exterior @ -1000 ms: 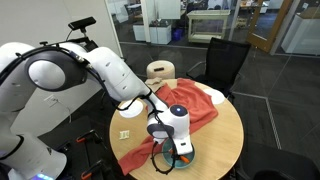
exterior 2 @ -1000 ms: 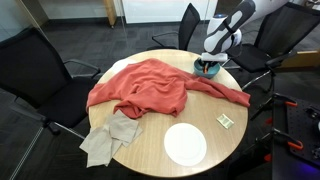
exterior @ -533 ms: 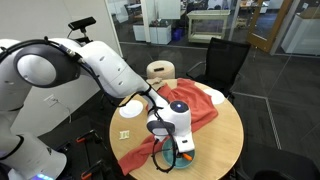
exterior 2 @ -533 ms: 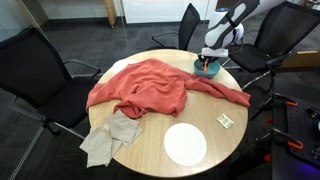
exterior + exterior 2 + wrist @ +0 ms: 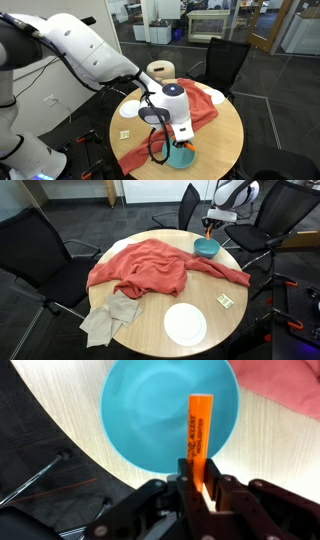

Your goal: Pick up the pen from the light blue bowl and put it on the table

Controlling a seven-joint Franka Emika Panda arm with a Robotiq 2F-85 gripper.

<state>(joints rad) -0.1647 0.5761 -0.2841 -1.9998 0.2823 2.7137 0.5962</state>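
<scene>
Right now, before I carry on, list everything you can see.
pen: 1, orange, in the gripper, over the bowl
bowl: 1, light blue, near table edge, looks empty
red cloth: 1, spread across the table
beige cloth: 1, draped over table edge
plates: 2, white, on table, one apart from the cloths
paper slip: 1, pale, near one plate
table: 1, round, light wood
chairs: at least three, black, around table
gripper: 1, black, shut on the pen
</scene>
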